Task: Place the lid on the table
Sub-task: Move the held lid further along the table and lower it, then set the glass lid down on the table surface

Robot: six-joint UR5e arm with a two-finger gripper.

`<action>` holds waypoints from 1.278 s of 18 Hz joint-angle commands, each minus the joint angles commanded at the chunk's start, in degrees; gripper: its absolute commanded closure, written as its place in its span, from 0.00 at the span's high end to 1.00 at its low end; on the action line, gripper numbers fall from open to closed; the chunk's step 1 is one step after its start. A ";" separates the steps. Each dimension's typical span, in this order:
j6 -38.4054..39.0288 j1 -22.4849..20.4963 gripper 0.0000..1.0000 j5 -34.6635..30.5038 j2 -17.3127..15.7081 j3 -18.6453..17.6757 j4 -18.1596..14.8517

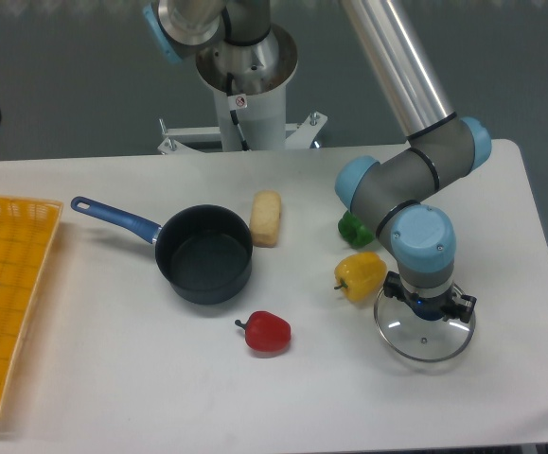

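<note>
Glass lid [423, 336] hangs flat and low over the table [113, 378] toward its right edge, just beside the yellow pepper [360, 274], with my gripper [427, 308] closed on its centre knob. I'd lower it straight down until the rim seats evenly, then open the fingers without nudging that pepper.

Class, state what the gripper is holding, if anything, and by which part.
The gripper holds the glass lid from above at its centre, presumably by the knob, which the gripper hides.
</note>
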State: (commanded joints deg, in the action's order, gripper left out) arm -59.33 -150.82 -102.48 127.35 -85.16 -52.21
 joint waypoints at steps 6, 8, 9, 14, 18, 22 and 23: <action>-0.09 0.00 0.61 0.17 0.18 -0.09 -0.09; 0.00 0.00 0.61 0.18 0.18 -0.09 -0.09; 0.00 0.00 0.61 0.18 0.18 -0.09 -0.09; 0.26 0.00 0.64 0.18 0.18 -0.09 -0.09; 0.35 0.00 0.64 0.18 0.26 -0.18 -0.09; 0.44 0.09 0.64 0.18 0.53 -0.18 -0.09; 0.44 0.09 0.67 0.18 0.53 -0.18 -0.09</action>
State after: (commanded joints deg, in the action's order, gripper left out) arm -58.89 -150.73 -102.30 127.88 -85.34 -52.29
